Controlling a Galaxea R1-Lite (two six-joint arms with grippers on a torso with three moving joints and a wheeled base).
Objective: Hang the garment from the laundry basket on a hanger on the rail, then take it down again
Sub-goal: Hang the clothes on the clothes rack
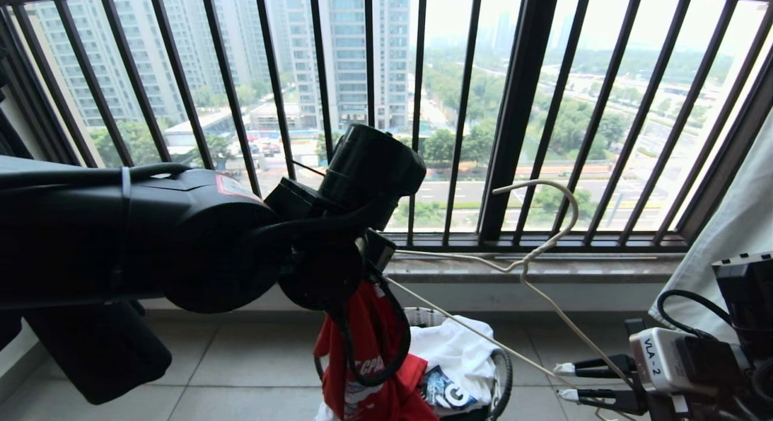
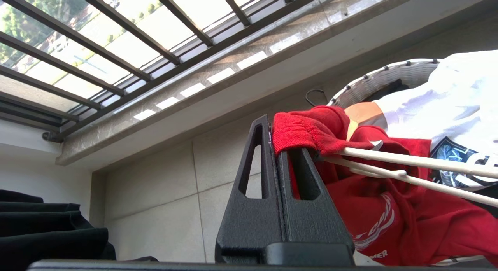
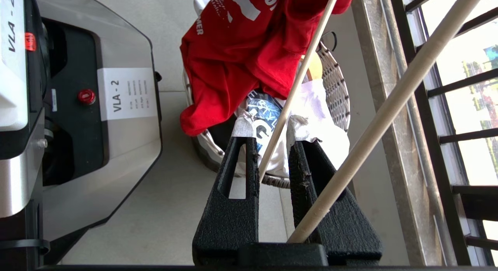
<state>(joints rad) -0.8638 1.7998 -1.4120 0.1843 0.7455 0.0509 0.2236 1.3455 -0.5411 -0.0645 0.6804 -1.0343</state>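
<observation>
A tiled balcony floor runs beneath a black barred window railing. The left gripper is clamped on the red short-sleeved T-shirt, held above the round white-rimmed laundry basket. The right gripper holds the thin white wire hanger, one end inside the shirt.

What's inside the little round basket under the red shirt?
In the laundry basket lies a white cloth with a dark printed graphic. The red T-shirt hangs over it, so whatever lies deeper is covered.
</observation>
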